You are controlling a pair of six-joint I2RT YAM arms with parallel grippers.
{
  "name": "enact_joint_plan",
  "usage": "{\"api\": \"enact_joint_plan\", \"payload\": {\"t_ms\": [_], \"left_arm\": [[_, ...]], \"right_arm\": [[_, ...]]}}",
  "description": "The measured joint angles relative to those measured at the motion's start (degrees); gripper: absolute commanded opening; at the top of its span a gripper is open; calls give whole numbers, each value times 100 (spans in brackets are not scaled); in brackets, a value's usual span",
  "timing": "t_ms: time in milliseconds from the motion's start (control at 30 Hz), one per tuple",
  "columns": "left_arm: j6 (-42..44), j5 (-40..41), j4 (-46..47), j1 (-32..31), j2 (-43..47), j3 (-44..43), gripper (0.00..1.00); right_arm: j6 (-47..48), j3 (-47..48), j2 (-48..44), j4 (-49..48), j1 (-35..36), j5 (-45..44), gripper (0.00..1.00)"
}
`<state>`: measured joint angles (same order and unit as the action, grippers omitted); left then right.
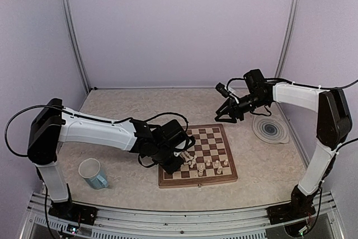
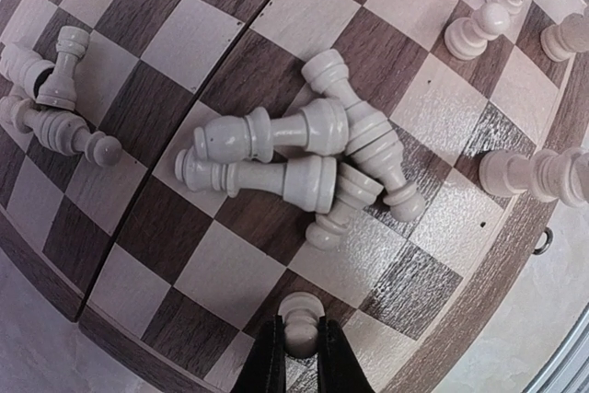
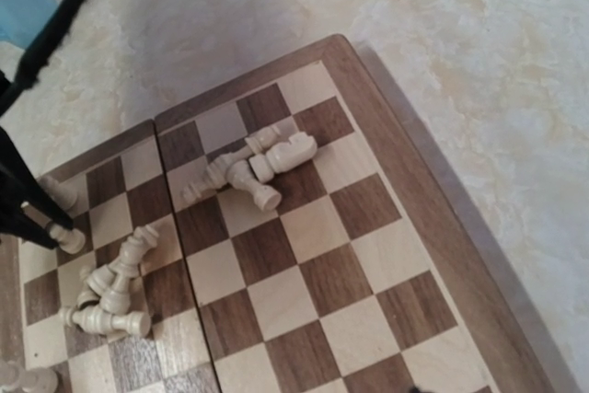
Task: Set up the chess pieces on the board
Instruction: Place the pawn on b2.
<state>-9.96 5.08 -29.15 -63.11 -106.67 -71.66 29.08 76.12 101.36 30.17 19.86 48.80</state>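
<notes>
One piece (image 2: pixel 301 310): squeezed tight by the left gripper (image 2: pixel 301 333), over the near left squares.
Board (image 1: pixel 229 178): mid-table; some chess pieces (image 2: pixel 304 131) lie down, some stand.
Right gripper (image 1: pixel 225 118): up past the far right corner; can't tell how wide it is.

The board (image 1: pixel 210 138) lay on the counter (image 1: pixel 128 110), cream pieces (image 1: pixel 211 165) crowding its near rows. The left hand (image 1: pixel 184 158) hung low over the near-left squares among them. The right hand (image 1: pixel 226 118) hovered beyond the far-right corner, jaws seemingly apart. A mug (image 1: pixel 93 173) stood left, a plate (image 1: pixel 270 129) right.
</notes>
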Motion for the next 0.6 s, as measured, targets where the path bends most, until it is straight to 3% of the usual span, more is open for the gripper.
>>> {"api": "enact_joint_plan", "payload": {"t_ms": [200,433,600], "left_arm": [[-2,39,-35,-33,0,-7,9],[-9,138,-103,-39,0,-7,25],[-15,186,-160,-42,-17,-9,31]], "right_arm": [[0,0,0,2,2,9,52],[0,0,0,4,2,31,54],[2,0,0,7,2,33,56]]}}
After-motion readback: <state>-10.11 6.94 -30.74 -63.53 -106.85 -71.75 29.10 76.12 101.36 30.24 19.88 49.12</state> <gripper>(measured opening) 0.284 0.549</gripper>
